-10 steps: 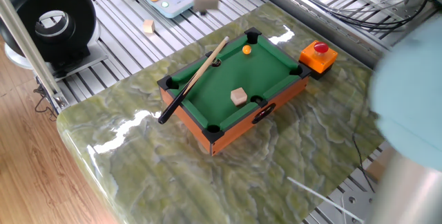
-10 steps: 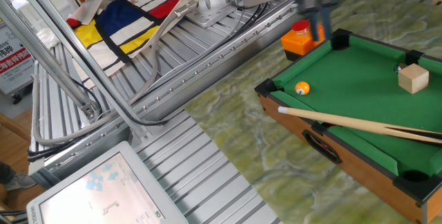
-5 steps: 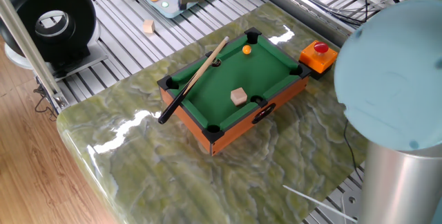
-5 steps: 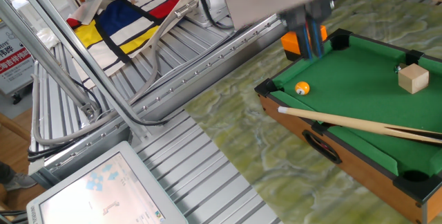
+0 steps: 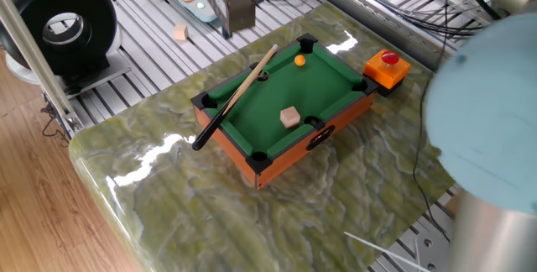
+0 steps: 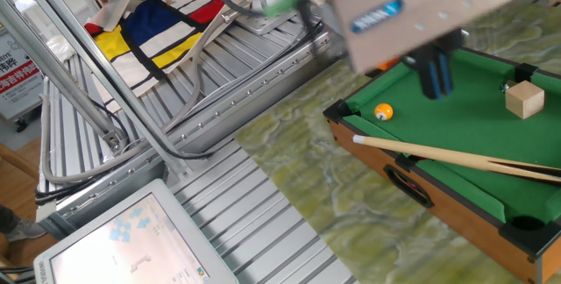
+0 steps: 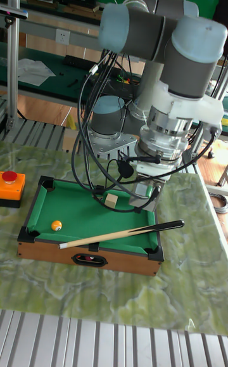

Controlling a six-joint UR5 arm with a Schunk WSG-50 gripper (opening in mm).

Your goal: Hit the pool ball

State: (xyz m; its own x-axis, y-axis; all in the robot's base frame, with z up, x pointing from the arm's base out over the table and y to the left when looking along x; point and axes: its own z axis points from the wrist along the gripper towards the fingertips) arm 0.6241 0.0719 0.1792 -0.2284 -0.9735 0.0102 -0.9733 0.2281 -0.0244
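The pool ball point(image 6: 383, 111) is a tiny glossy orange sphere on the green felt near one end of the toy pool table point(image 6: 371, 156). It also shows as the ball point(image 5: 299, 60) and the ball point(image 7: 56, 225). My gripper point(image 6: 436, 89) hangs high above the cue side of the table, not touching the ball. Its dark fingers look pressed together with nothing between them. It is motion-blurred as the gripper point(image 5: 228, 20), and the gripper point(image 7: 142, 199) hangs well away from the tan wooden cube point(image 7: 111, 200).
A wooden cue stick point(image 6: 456, 154) lies across the table's long rail, just in front of the ball. A red button on an orange box point(image 5: 388, 65) stands beside the far corner. Metal rails, cables and a screen point(image 6: 131, 236) surround the marble slab.
The gripper has moved lower and toward the cue's butt end. Ball, cube and cue have not moved.
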